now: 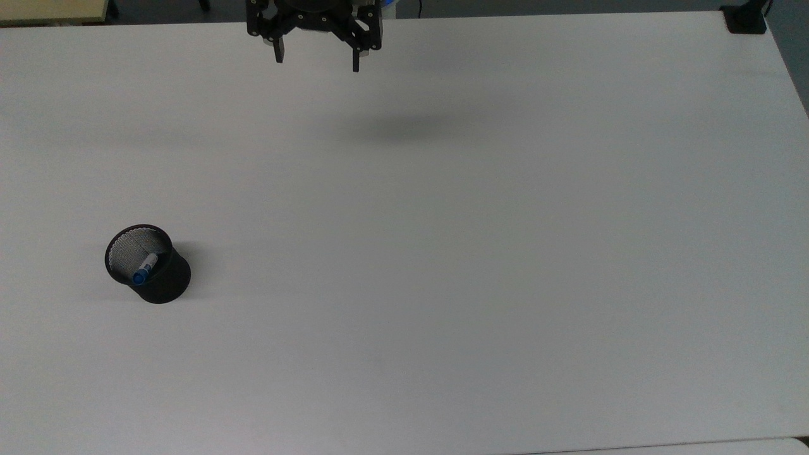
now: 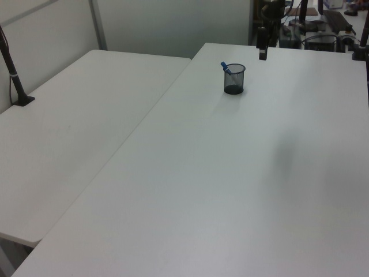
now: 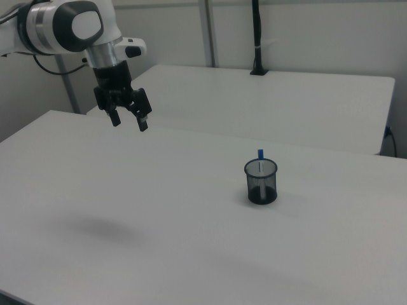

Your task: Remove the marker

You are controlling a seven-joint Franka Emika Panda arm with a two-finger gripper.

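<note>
White rounded arm (image 3: pixel 70 25) with grey joint cap, black wrist, black gripper (image 3: pixel 129 121), two slim black fingers (image 3: pixel 143 122).

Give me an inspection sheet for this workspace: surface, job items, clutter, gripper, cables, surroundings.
Surface: white table, bare apart from the cup.
Job's things: marker stands leaning in the black mesh cup, blue cap above the rim.
Clutter: nothing seen.
Gripper: gripper open, raised above the table's far edge in the top view, far from the cup, holding nothing.
Cables: black cable behind the arm.
Surroundings: second white table alongside; black post clamped to it.
</note>
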